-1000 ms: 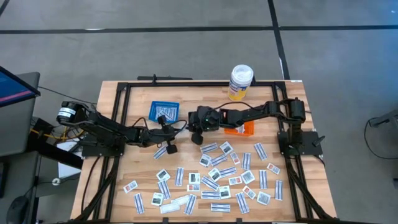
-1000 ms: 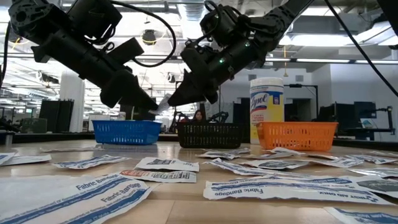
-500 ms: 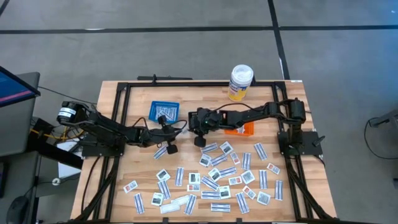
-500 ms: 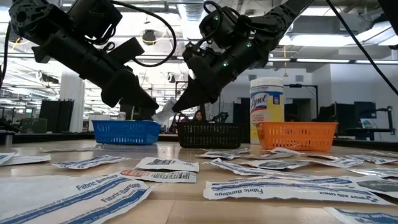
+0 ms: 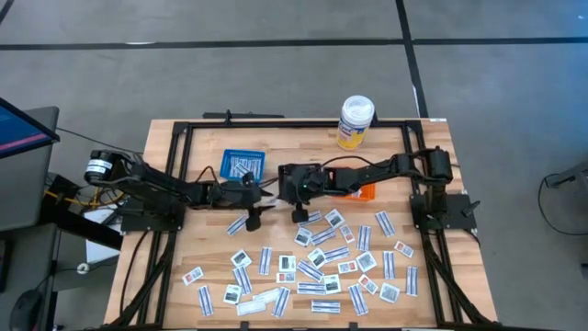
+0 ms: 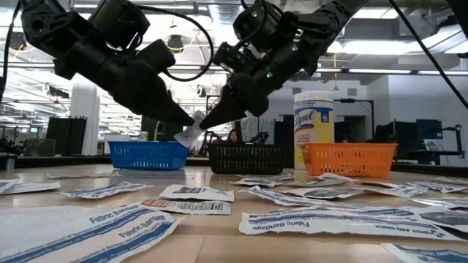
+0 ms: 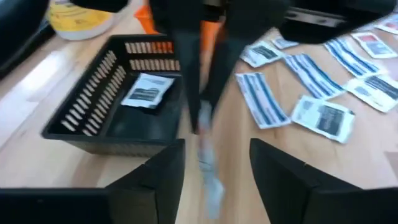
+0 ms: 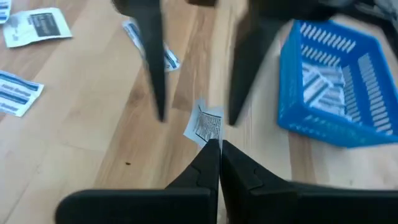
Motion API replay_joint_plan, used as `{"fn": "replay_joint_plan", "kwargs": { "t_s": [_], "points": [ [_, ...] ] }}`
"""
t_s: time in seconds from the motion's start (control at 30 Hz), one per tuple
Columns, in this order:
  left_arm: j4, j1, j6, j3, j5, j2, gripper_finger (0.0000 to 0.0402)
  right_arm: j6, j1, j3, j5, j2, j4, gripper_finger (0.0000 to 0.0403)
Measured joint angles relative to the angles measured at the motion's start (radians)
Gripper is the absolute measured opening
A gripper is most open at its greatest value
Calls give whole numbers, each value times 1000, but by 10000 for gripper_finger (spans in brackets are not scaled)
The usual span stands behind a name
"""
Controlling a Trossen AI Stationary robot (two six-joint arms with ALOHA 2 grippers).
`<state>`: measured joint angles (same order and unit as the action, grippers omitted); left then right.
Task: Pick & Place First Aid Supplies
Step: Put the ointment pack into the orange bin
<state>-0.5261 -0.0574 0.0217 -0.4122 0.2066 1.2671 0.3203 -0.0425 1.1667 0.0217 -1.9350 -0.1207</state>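
My right jaws are pressed together, pinching one small white packet (image 8: pixel 208 127) by its edge. The packet hangs in the air, not touching the desk (image 5: pixel 197 241). It is above the bare wood between the blue basket (image 5: pixel 243 165) and the black basket (image 7: pixel 93 106), in the far half of the desk, about midway between the left and right edges.

My left jaws are spread wide. Their two dark fingers (image 8: pixel 152 59) stand one on each side of the packet and do not squeeze it. Both my arms meet here, tip to tip, with the left arm (image 5: pixel 161 188) reaching in from the left edge and the right arm (image 5: pixel 381 168) from the right edge.

The blue basket has several packets lying in it. The black basket has one square packet (image 7: pixel 147 89) in it. An orange basket (image 5: pixel 365 191) sits just past the black one, partly under my right arm. A tall white bottle (image 5: pixel 356 121) with a yellow label stands at the far edge.

Lots more packets (image 5: pixel 322 267) lie flat all over the near half of the desk. Some are long strips with blue print and some are little squares.
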Motion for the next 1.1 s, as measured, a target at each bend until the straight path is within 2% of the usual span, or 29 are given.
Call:
{"fn": "replay_joint_plan", "kwargs": {
  "t_s": [0.1, 0.2, 0.37, 0.53, 0.8, 0.93, 1.1],
  "points": [
    [-1, 10, 23, 0, 1, 0, 177, 27, 8, 0, -2, 0, 2, 1],
    [0, 9, 26, 0, -36, 0, 152, 23, 9, 0, -33, 0, 4, 1],
    [1, 10, 27, 0, -59, 0, 82, 22, 9, 0, -73, 0, 16, 0],
    [1, 13, 27, 0, 2, 0, 10, 19, 9, 0, -76, 0, 17, 0],
    [9, 29, 27, 0, 6, -1, 6, -23, 8, 0, -102, 0, 23, 0],
    [20, 29, 27, 0, 11, 0, 6, -57, 8, 0, -152, 0, 69, 0],
    [16, 29, 27, 0, 11, -1, 6, -56, 8, 0, -154, 0, 114, 0]
  ]
}}
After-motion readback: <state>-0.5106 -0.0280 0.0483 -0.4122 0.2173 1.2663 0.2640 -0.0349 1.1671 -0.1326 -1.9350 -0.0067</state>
